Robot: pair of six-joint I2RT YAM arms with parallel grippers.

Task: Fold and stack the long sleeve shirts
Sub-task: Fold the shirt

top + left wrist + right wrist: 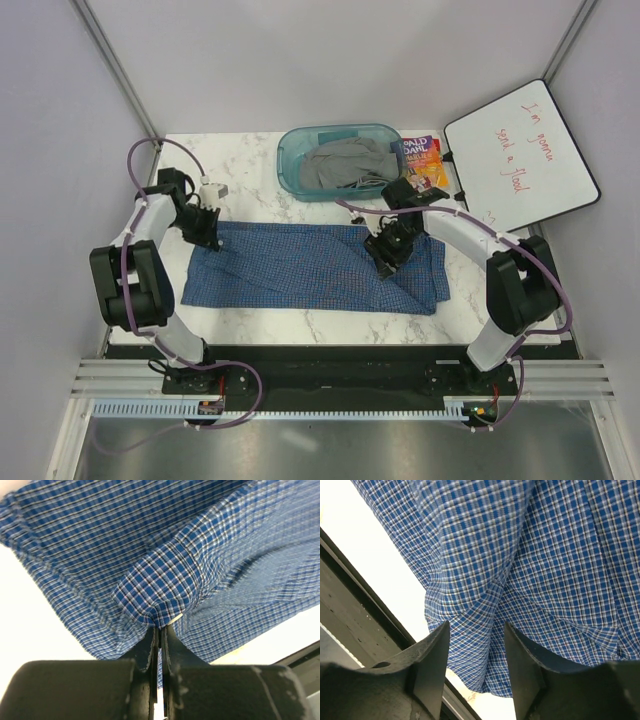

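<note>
A blue checked shirt (pixel 310 268) lies spread flat across the middle of the marble table. My left gripper (pixel 211 236) is at the shirt's far left corner and is shut on a pinched fold of the cloth (pixel 157 587), which it holds a little above the rest. My right gripper (pixel 387 253) hovers over the shirt's right part with its jaws open and nothing between them. In the right wrist view the gripper (pixel 476 632) stands over a crease in the checked cloth (pixel 520 560).
A teal plastic bin (pixel 340 160) with grey clothing stands at the back middle. A colourful book (pixel 422 160) lies to its right, and a whiteboard (pixel 520 150) with red writing lies at the back right. The table's front edge (pixel 330 322) runs just below the shirt.
</note>
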